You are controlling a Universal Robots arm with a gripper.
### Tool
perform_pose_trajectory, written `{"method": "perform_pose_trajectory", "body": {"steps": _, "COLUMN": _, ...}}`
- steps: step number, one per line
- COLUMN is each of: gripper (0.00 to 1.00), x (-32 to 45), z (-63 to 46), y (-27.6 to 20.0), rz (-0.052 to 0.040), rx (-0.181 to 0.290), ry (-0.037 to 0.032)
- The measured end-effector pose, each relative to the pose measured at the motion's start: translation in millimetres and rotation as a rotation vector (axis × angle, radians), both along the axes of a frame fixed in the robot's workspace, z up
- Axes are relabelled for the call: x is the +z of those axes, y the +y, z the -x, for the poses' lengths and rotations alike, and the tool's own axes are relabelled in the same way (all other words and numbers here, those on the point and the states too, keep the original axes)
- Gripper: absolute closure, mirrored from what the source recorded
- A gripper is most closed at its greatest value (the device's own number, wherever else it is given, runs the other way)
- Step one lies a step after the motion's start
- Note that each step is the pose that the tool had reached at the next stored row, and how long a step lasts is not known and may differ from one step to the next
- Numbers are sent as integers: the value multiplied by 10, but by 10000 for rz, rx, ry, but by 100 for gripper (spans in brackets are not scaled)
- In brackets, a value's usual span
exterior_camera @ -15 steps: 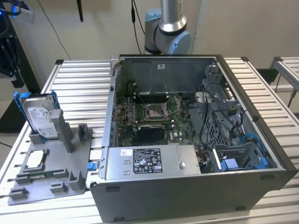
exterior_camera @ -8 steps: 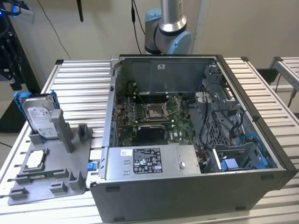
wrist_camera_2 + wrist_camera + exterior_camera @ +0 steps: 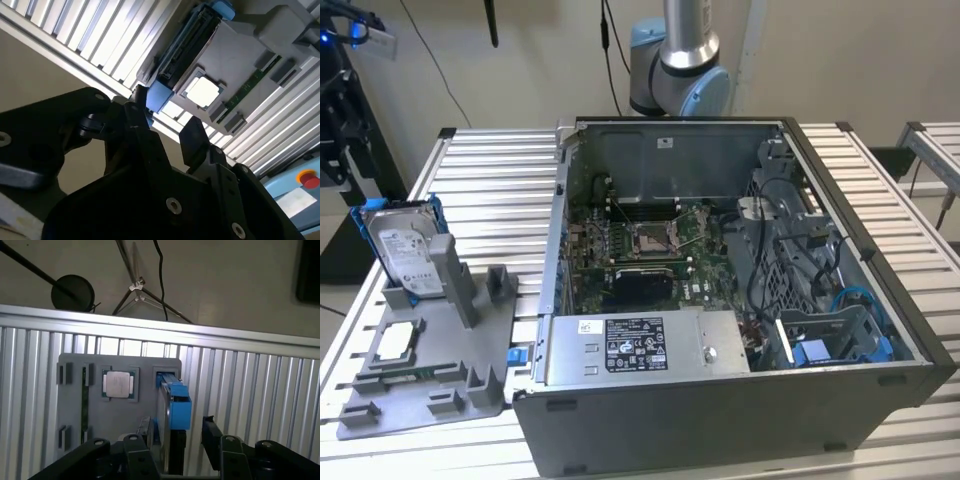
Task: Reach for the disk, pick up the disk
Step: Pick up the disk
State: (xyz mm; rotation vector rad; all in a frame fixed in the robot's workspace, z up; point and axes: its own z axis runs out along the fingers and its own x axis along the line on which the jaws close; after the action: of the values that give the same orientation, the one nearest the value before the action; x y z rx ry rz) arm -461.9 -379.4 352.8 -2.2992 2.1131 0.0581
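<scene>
1. Disk (image 3: 405, 245) stood upright in grey holder (image 3: 470, 345) on worktop (image 3: 500, 170), exterior view's left.
2. Gripper (image 3: 176, 424) wide open, empty, lined up w/ disk's blue frame, not touching.
3. Reach judged approx. part-done; grasp + lift not yet made.

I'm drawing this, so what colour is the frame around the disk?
Bright blue. The frame shows best in the first wrist view.

One disk (image 3: 405, 250), one processor chip (image 3: 398, 343), one grey fixture (image 3: 482, 345), one open computer case (image 3: 720, 425), one robot arm (image 3: 682, 60), one gripper (image 3: 176, 424).
</scene>
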Motion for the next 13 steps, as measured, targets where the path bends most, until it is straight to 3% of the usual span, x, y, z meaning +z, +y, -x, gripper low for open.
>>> {"method": "perform_pose_trajectory", "body": {"steps": 4, "gripper": 0, "x": -70, "z": 0, "y": 0, "rz": 0, "rx": 0, "ry": 1}}
{"method": "perform_pose_trajectory", "body": {"steps": 13, "gripper": 0, "x": -85, "z": 0, "y": 0, "rz": -1, "rx": 0, "ry": -2}}
